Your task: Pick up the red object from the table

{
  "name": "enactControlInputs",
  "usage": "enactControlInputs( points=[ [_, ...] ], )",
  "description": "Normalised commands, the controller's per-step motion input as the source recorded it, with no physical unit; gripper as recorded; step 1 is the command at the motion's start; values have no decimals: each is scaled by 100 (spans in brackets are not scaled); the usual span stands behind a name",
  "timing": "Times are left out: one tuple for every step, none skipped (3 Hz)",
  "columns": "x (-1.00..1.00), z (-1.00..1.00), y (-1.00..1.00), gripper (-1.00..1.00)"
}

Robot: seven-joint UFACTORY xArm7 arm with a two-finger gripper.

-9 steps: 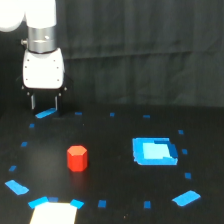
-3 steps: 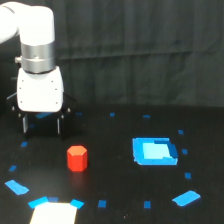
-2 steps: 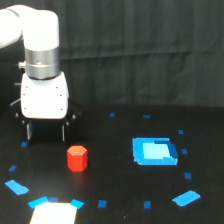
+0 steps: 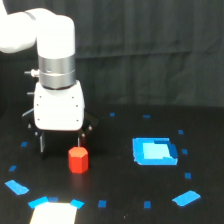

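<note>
The red object (image 4: 78, 160), a small red-orange hexagonal block, stands upright on the black table (image 4: 120, 187) at the exterior view's lower left. My gripper (image 4: 62, 148) hangs from a white body just behind and slightly left of the block. Its two dark fingers (image 4: 42, 143) are spread wide apart and hold nothing. The right fingertip sits right above the block's top edge; whether it touches is unclear. The fingertips are low, near the table surface.
A larger blue square patch (image 4: 154, 151) lies to the exterior view's right of the block. A whitish patch (image 4: 54, 214) sits at the front edge, with blue tape pieces (image 4: 16, 187) scattered around. A dark curtain hangs behind the table.
The arm has moved from the back left toward the red block and lower, so the open fingers now stand just behind it. The block has moved and turned slightly.
</note>
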Motion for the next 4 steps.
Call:
enactControlInputs(
  points=[
    [32, 16, -76, 58],
    [14, 17, -91, 100],
    [43, 11, -100, 100],
    [-3, -5, 9, -100]
  ],
)
